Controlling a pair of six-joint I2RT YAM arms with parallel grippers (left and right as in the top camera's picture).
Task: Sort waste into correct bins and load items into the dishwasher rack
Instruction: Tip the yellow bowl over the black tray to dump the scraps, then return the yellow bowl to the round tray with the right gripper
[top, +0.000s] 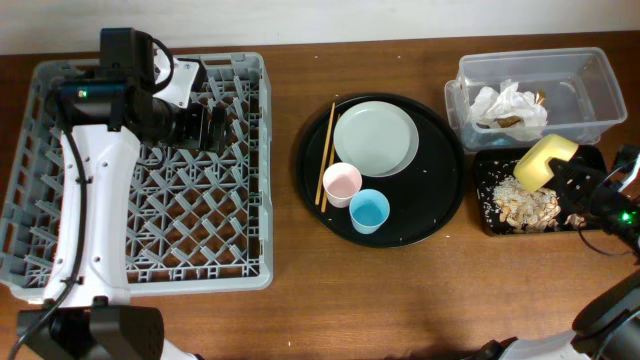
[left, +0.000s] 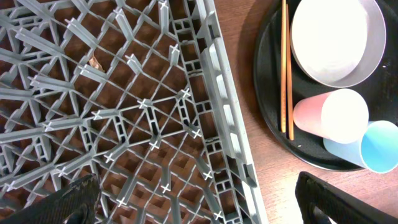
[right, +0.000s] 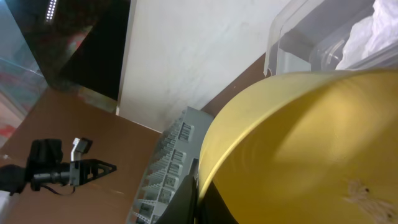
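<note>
Bowl (right: 298, 143), judged rigid, light and slick, hangs tilted over tray (top: 484, 226), rim clamped by right pincer (top: 563, 177); hold at rim, since smooth walls may slip. Left pincer (top: 218, 128) gapes empty, well apart from tray.

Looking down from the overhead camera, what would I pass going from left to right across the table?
Grey rack → chopsticks → pink cup → blue cup → yellow bowl. The plate, round tray and the two bins overlap these, so I leave them out.
</note>
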